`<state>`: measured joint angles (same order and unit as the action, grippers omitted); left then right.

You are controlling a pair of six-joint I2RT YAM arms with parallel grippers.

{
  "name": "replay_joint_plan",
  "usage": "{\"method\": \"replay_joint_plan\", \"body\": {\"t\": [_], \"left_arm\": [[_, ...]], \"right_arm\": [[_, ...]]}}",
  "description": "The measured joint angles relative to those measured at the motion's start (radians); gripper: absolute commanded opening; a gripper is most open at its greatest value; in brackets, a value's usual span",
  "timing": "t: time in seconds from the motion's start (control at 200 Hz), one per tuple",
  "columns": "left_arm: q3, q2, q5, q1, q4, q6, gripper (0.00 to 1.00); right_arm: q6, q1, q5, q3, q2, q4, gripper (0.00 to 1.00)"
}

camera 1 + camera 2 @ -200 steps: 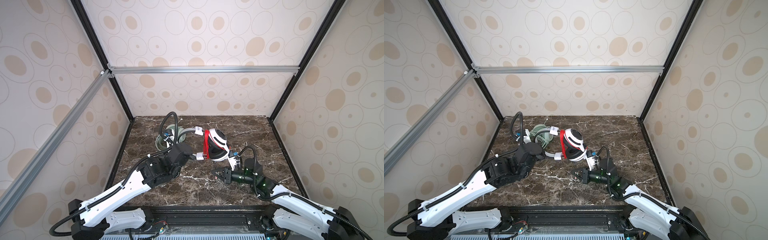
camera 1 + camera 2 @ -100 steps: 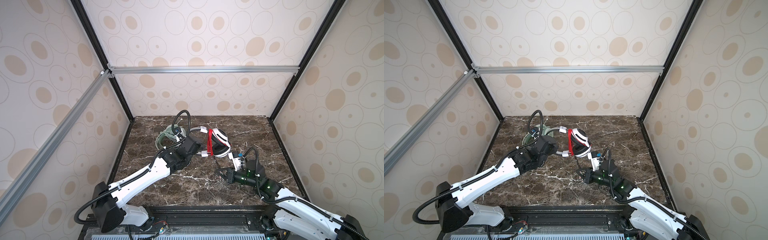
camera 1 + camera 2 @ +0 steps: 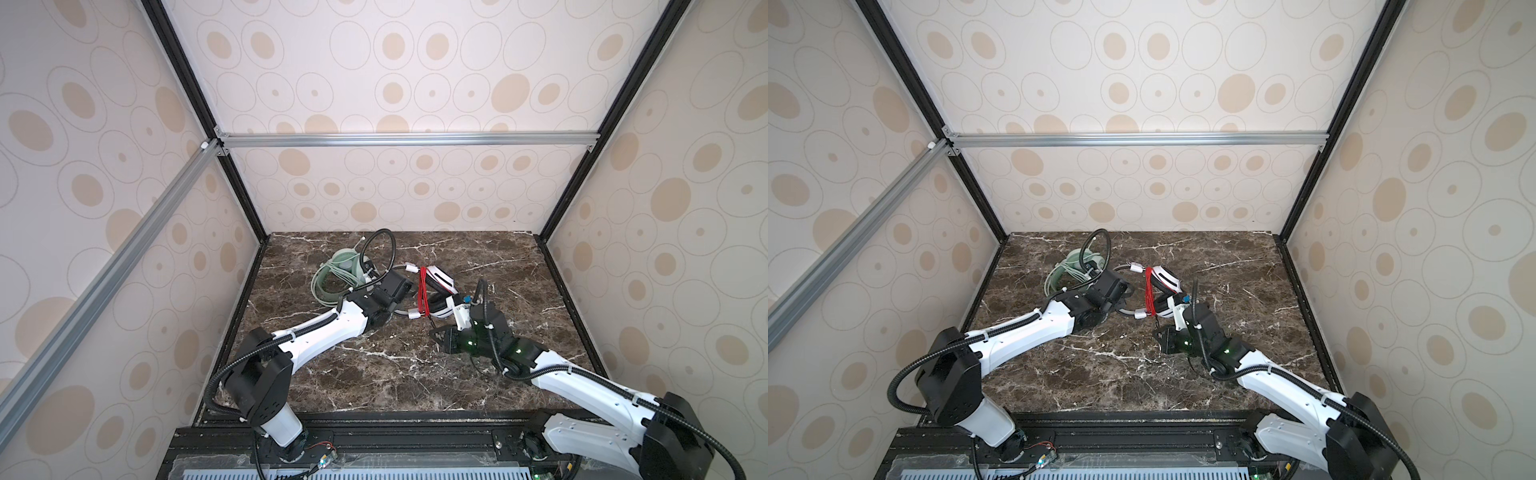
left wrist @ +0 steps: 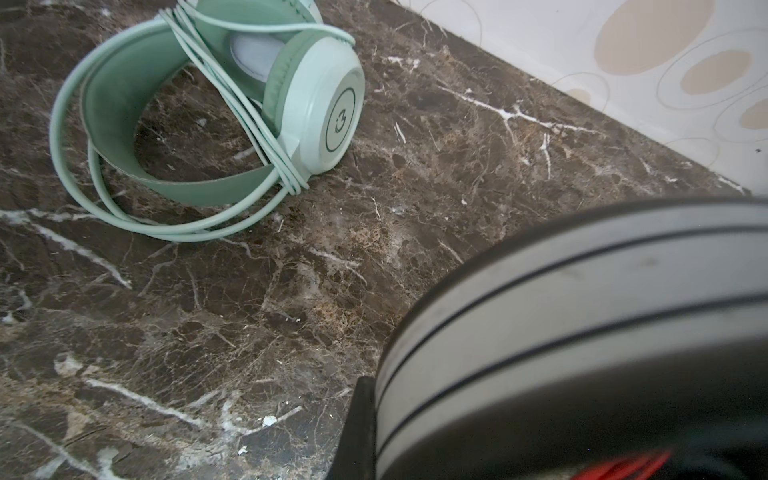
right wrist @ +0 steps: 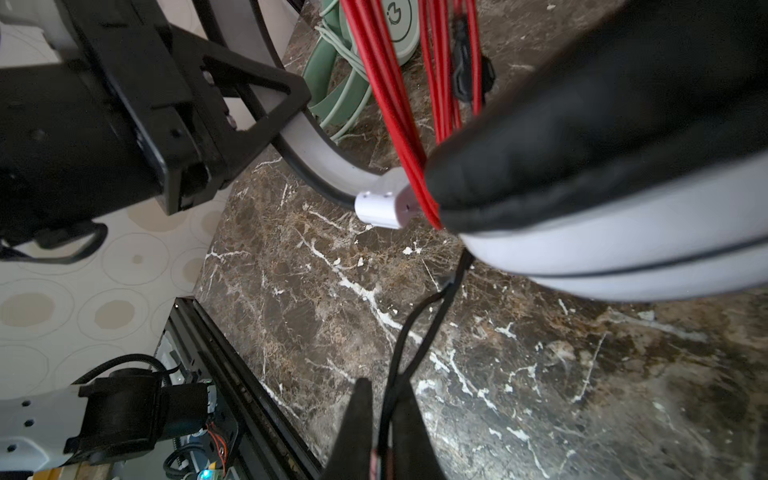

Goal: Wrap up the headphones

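Note:
The white-and-black headphones (image 3: 440,278) lie near the middle of the marble table (image 3: 374,374). Their red cable (image 3: 423,291) is wound in several turns across the band next to the ear cups. My left gripper (image 3: 405,286) is shut on the grey headband (image 4: 582,311), and one finger (image 4: 357,432) shows beside the band in the left wrist view. My right gripper (image 5: 384,419) is shut on the thin black end of that cable (image 5: 415,332), a little in front of the ear cup (image 5: 623,216). The mint-green headphones (image 3: 343,270) lie at the back left with their pale cable coiled around them, and neither gripper touches them.
Patterned enclosure walls stand close on the left, back and right of the table. A black rail (image 3: 374,419) runs along the front edge. An aluminium bar (image 3: 395,139) crosses high at the back. The left arm's hose (image 3: 382,245) loops above the green headset.
My left arm has stretched out and carried the headband farther back and right. The white-and-black headset went with it. My right gripper followed slightly, still pinching the cable end.

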<state>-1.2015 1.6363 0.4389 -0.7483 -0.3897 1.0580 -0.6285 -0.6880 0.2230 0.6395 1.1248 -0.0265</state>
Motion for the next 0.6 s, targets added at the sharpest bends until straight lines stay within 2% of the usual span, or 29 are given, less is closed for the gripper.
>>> {"method": "replay_joint_plan", "body": {"t": [0.335, 0.465, 0.595], "left_arm": [[-0.036, 0.192, -0.106, 0.042, 0.003, 0.001, 0.00], [-0.083, 0.256, -0.130, 0.053, -0.016, 0.001, 0.06], [-0.109, 0.292, -0.146, 0.069, -0.012, 0.002, 0.20]], "right_arm": [[0.013, 0.013, -0.075, 0.098, 0.203, -0.085, 0.01], [0.008, 0.046, -0.055, 0.133, 0.270, -0.095, 0.01], [0.000, 0.082, -0.020, 0.165, 0.319, -0.095, 0.01]]}}
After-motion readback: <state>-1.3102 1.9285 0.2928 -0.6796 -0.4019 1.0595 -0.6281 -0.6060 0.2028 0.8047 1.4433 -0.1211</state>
